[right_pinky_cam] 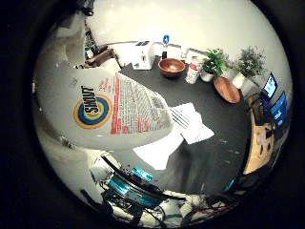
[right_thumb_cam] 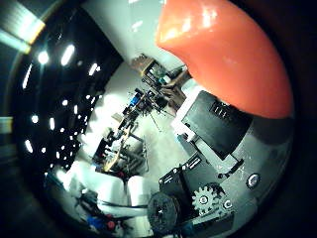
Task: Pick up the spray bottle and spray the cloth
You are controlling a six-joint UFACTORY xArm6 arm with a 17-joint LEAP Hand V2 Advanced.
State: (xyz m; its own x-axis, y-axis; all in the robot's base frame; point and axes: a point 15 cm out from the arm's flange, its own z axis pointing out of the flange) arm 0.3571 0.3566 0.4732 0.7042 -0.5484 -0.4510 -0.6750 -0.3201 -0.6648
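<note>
The spray bottle's white body [right_pinky_cam: 100, 100] with its printed label fills much of the right little finger side palm view, close against the palm and lifted above the dark table [right_pinky_cam: 224, 129]. Its orange-red spray head [right_thumb_cam: 223, 55] fills a corner of the right thumb side palm view. My right hand [right_thumb_cam: 213, 124] shows as black and geared finger parts curled next to the spray head. Other parts of me, white and teal, show below the bottle. The white crumpled cloth [right_pinky_cam: 189, 124] lies on the table, partly hidden behind the bottle.
Beyond the cloth on the table stand a brown bowl [right_pinky_cam: 172, 67], a white cup [right_pinky_cam: 193, 71], two potted plants [right_pinky_cam: 215, 62], a wooden oval dish [right_pinky_cam: 227, 90] and a white box [right_pinky_cam: 143, 57]. Screens [right_pinky_cam: 272, 91] stand beside the table. Lab equipment [right_thumb_cam: 134, 119] fills the room behind.
</note>
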